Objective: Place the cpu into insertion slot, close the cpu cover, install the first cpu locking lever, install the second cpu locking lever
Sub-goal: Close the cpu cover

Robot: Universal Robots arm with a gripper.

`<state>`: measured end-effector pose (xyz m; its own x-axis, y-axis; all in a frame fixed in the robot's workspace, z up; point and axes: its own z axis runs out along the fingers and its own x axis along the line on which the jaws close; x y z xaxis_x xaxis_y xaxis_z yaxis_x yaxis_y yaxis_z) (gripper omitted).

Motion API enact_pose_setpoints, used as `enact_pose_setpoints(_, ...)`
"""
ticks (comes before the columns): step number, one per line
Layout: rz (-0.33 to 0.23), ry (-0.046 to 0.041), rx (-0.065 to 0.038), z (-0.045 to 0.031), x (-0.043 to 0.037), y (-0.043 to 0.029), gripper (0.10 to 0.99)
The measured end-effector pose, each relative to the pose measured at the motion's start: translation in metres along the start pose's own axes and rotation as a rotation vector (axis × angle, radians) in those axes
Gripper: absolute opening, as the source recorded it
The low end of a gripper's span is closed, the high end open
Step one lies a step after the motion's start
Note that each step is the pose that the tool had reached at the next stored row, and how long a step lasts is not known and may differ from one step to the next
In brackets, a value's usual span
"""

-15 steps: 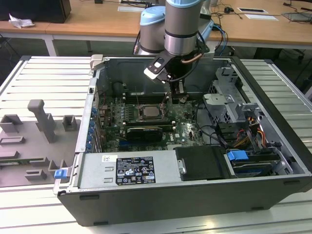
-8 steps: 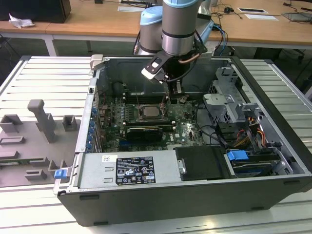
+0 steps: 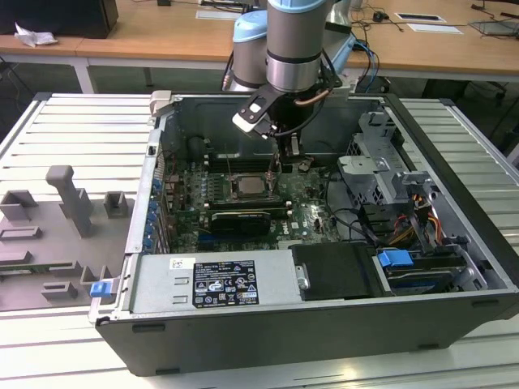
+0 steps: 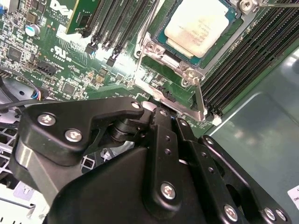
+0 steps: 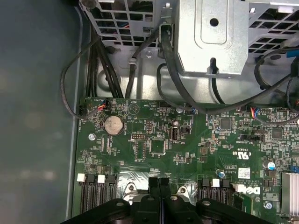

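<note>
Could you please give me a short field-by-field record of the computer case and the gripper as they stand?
setting: open computer case, green board inside
cpu: lying flat in the insertion slot, pale face up
cpu cover: seems lowered around the cpu
lever: thin metal rod beside the slot; latched or not, cannot tell
gripper: over the board beside the slot, fingers together
</note>
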<state>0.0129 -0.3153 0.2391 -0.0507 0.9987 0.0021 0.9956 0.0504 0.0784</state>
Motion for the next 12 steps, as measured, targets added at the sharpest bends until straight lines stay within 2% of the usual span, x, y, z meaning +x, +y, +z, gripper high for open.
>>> enact_pose_setpoints(6, 0.000, 0.0000, 0.000, -0.0001, 0.0003, -0.0068, 0.106)
enact_pose_setpoints(12, 0.000, 0.0000, 0.000, -0.0001, 0.0005, -0.0106, 0.106)
